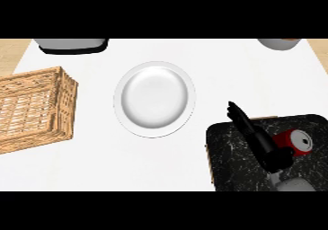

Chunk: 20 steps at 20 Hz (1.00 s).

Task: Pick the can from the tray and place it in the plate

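A red can (296, 142) with a silver top stands upright on the black marbled tray (232, 152) at the lower right. My right hand (254, 135) comes in over the tray just left of the can, its straight fingers pointing up and left past the tray's far edge. The palm end of the hand touches the can's left side, and the fingers are not curled round it. A white plate (155, 99) rests on the white counter at the centre, left of the tray, with nothing on it. My left hand does not show.
A wicker basket (30, 108) stands at the left edge. A grey and black appliance (70, 45) sits at the back left, and a grey bowl-like object (279, 43) at the back right. White counter separates the plate from the tray.
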{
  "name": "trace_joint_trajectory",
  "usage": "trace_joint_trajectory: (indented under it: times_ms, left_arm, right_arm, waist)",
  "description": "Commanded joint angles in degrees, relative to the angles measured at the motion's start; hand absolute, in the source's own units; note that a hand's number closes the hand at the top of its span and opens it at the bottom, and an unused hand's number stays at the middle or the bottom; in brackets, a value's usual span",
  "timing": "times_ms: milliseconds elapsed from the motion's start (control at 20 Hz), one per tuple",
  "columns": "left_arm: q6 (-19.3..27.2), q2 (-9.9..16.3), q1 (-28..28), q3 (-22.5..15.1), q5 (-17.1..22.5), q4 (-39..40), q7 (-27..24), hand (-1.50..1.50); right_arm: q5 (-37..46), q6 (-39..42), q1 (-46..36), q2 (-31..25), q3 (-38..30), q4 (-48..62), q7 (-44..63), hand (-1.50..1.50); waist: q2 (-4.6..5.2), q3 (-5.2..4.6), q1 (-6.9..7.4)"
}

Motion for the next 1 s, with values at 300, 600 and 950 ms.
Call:
trace_joint_trajectory:
  times_ms: [300, 600, 950]
  left_arm:
    - [-3.71, -6.43, -0.12, -8.54, 1.94, 1.8, 9.68, 0.0]
    - [-6.05, -9.15, 1.01, -11.6, 4.22, 0.19, 14.11, 0.0]
    - [-2.91, -11.87, -2.48, -14.72, 1.52, -2.81, 18.3, 0.0]
  right_arm:
    - [7.58, 0.67, -3.87, -22.18, -12.61, -6.9, 3.27, 1.5]
    - [7.0, -14.4, 3.63, -12.52, -20.37, -3.89, -5.24, 1.5]
    - [-2.44, 3.67, 10.6, -11.1, -20.37, -1.0, -21.96, -1.5]
  waist:
    - [-1.8, -4.24, -4.41]
    - [-0.87, -1.37, -4.95]
    - [-0.73, -1.38, -1.94]
